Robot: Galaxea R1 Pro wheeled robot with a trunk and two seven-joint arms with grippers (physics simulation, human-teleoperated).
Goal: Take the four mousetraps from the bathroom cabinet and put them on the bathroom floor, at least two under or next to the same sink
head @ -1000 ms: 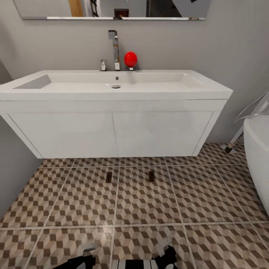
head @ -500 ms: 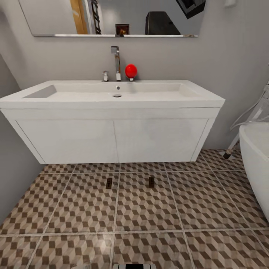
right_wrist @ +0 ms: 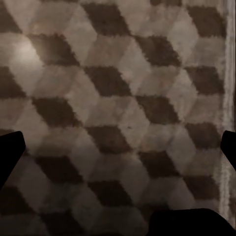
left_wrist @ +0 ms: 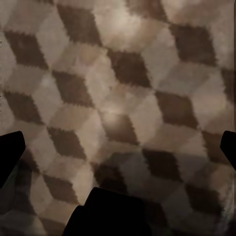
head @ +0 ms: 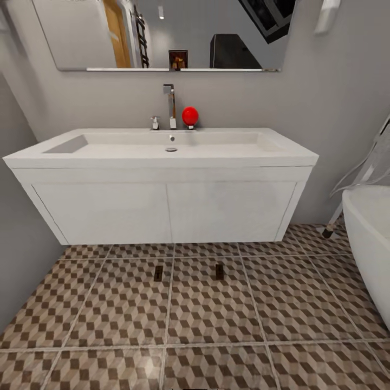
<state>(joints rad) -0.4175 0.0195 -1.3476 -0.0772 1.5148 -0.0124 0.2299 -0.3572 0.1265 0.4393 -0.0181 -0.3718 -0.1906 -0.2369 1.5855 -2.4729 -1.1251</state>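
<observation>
Mousetraps: two small dark boards, one [head: 158,273] and another [head: 219,271], lie well apart on the bathroom floor [head: 206,314], just before the sink [head: 162,149].
Left gripper [left_wrist: 118,152]: fingers spread wide, empty.
Right gripper [right_wrist: 118,152]: likewise spread, empty, above tiles.

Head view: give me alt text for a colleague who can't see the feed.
Two small mousetraps, one left and one right, lie apart on the cube-patterned bathroom floor just in front of the white sink. A chrome tap and a red ball stand at its back edge, a mirror hangs above, and a white bathtub is at right.
</observation>
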